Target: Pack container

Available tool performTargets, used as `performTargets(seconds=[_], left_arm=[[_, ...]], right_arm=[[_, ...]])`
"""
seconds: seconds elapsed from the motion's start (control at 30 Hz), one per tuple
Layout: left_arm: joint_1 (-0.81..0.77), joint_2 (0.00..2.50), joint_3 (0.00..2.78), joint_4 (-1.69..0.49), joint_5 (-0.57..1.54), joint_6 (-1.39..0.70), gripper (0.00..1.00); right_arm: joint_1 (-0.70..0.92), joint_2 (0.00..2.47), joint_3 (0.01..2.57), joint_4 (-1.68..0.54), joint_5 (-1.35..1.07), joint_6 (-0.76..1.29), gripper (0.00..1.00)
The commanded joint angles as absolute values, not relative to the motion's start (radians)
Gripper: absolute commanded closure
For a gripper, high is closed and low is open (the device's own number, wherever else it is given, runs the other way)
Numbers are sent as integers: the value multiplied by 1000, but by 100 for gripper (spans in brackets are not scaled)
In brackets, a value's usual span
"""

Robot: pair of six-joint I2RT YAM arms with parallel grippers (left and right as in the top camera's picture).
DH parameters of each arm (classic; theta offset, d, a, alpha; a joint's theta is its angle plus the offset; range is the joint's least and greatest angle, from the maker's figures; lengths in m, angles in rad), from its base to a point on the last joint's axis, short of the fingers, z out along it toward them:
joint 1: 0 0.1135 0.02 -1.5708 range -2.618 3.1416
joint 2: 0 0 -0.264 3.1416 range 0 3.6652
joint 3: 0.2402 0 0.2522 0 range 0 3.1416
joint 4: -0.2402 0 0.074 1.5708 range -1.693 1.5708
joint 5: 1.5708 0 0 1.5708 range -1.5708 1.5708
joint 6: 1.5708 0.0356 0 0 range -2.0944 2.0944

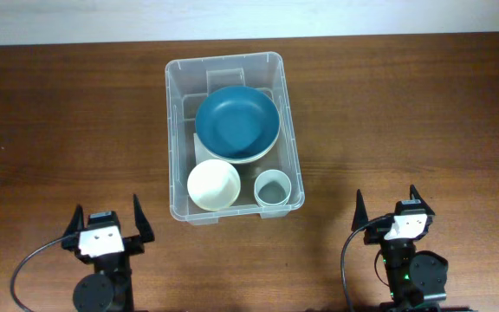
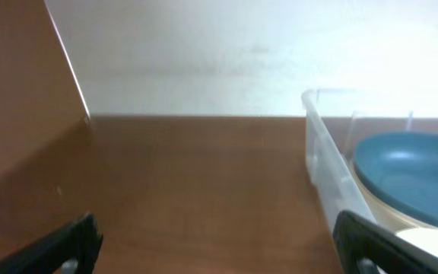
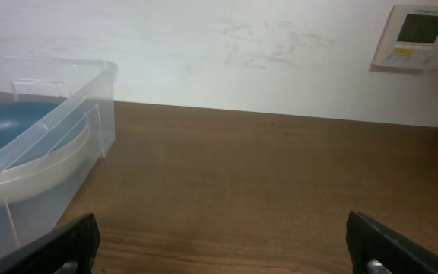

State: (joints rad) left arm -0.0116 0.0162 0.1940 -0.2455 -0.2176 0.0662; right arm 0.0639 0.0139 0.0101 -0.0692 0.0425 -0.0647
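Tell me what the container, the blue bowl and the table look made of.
Container: probably clear plastic, since the table shows through its glossy walls.
Blue bowl: smooth with a soft sheen; plastic or ceramic, cannot tell.
Table: dark brown wood or wood-look laminate with visible grain.

I take this for a robotics lab or test room in an office-type building, not a home. A broad table with a brown wood-grain top stands against a bare white wall with faint scuffs. Two small robot arms sit at the table's near edge, the left arm at 7 o'clock and the right arm at 5 o'clock. Up at 1 o'clock from the right arm, a white wall control panel with a small display hangs on the wall.
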Motion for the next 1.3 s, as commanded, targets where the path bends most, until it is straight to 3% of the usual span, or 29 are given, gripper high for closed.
performTargets(seconds=[0.0, 0.13, 1.27], left_arm=[[-7, 5, 101, -122, -202, 257, 1], [-2, 5, 3, -23, -176, 254, 1], [7, 6, 9, -79, -44, 196, 1]], right_arm=[[58, 7, 6, -78, 45, -71, 1], [58, 7, 6, -78, 45, -71, 1], [58, 7, 6, -78, 45, -71, 1]])
